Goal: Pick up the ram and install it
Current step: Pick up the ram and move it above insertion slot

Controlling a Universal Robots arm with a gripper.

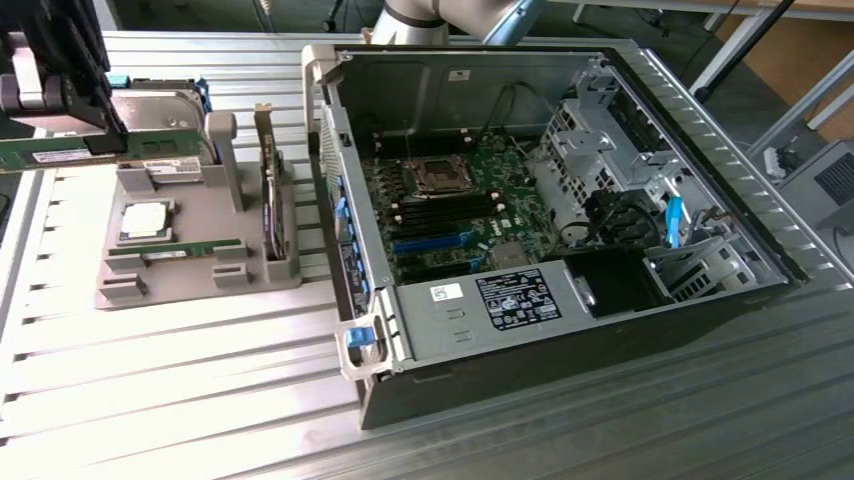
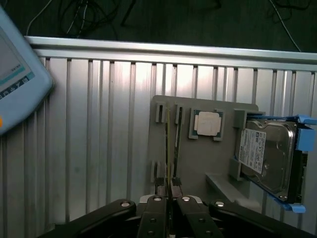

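Note:
My black gripper [image 1: 83, 125] hangs at the far left of the exterior view, shut on the ram [image 1: 60, 157], a long green stick with a whitish label. The stick is held level, high above the grey parts holder [image 1: 187, 285]. In the wrist view the fingers [image 2: 157, 215] pinch the ram [image 2: 169, 148], which shows edge-on as a thin line over the holder. Its twin green stick [image 1: 174, 250] lies in the holder's farther slot. The open computer case [image 1: 747, 250] stands to the right, with the motherboard's dark memory slots [image 1: 434, 212] below the processor socket.
The holder also carries a processor chip [image 1: 144, 220], a hard drive [image 2: 265, 153] in a blue caddy and an upright card with a metal bracket [image 1: 276, 215]. A handheld control unit [image 2: 17, 79] lies on the ribbed aluminium table [image 1: 174, 390]. The case wall [image 1: 327, 150] rises between holder and motherboard.

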